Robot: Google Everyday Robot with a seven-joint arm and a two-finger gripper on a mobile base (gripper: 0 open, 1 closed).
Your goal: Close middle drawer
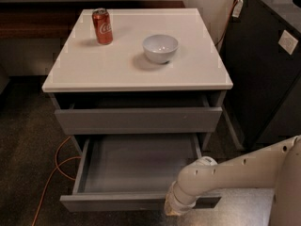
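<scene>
The middle drawer [134, 164] is pulled far out of the white-topped cabinet [94, 67]. Its long grey tray-like inside is bare, and its flat front panel [113, 202] is nearest to me at the bottom of the view. My white arm reaches in from the lower right. My gripper [175, 207] is at the arm's end, right at the right part of that front panel, pointing down and away from the camera. The drawer above it [138, 120], with a taller front panel, stands only slightly out.
A red soda can [102, 26] and a white bowl [160, 47] stand on the cabinet top. A tall black cabinet [268, 65] stands close on the right. An orange cable [56, 166] lies on the dark carpet to the left of the drawers.
</scene>
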